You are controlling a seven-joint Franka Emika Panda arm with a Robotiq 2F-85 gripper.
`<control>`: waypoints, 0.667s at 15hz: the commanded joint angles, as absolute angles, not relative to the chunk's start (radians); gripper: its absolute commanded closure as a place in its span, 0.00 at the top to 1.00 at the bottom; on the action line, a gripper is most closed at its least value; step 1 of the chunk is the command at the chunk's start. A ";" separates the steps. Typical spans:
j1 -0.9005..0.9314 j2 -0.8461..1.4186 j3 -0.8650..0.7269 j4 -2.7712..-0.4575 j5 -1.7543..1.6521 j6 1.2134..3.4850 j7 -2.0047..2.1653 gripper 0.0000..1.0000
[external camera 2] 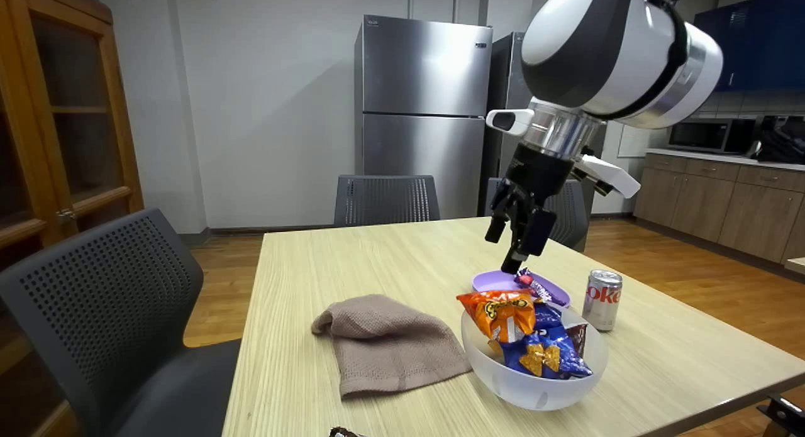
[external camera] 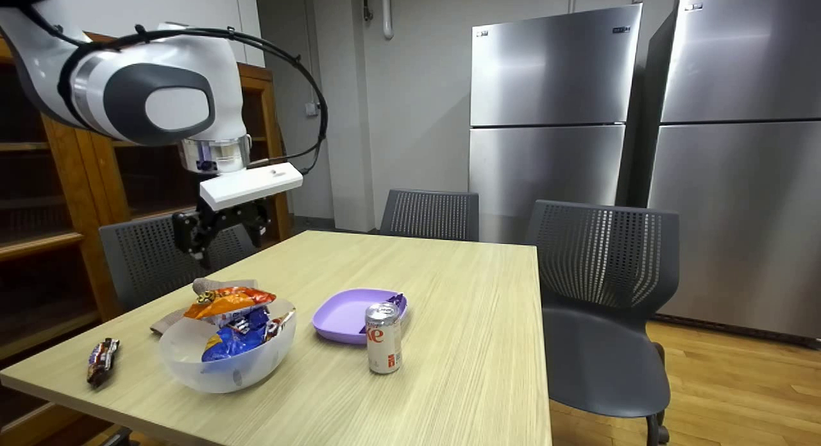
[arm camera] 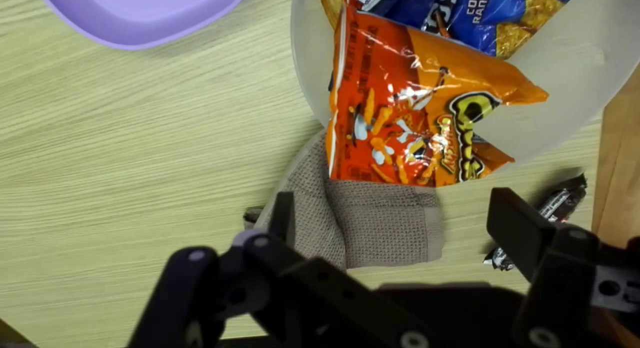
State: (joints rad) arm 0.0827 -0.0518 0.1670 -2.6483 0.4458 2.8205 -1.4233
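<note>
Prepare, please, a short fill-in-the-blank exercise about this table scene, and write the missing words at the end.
1. The crinkled red-and-orange snack bag sits in the frosted, round plastic ____.
2. The silver cylindrical metal can bears the red brand word ____.
3. The black two-fingered gripper is open and holds ____.

Missing words: bowl; Coke; nothing.

"Where's the hand (external camera: 229, 247)?"
"Raised higher than the frosted bowl (external camera: 192, 372), jaws parted."
"What's in the bowl?"
"An orange snack bag (external camera: 234, 301) and a blue bag (external camera: 224, 346)."
"And on the counter (external camera: 468, 330)?"
"A cloth (external camera: 213, 284) behind the bowl, a purple plate (external camera: 343, 314), a drink can (external camera: 384, 346) standing beside that, and a wrapped bar (external camera: 102, 362)."
</note>
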 commanded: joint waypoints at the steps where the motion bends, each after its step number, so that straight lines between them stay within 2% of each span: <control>1: 0.131 -0.129 0.124 -2.643 0.495 2.757 -1.411 1.00; 10: 0.214 -0.140 0.093 -2.633 0.525 2.734 -1.264 1.00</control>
State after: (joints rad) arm 0.1918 -0.1398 0.1168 -2.6329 0.5347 2.7343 -1.2716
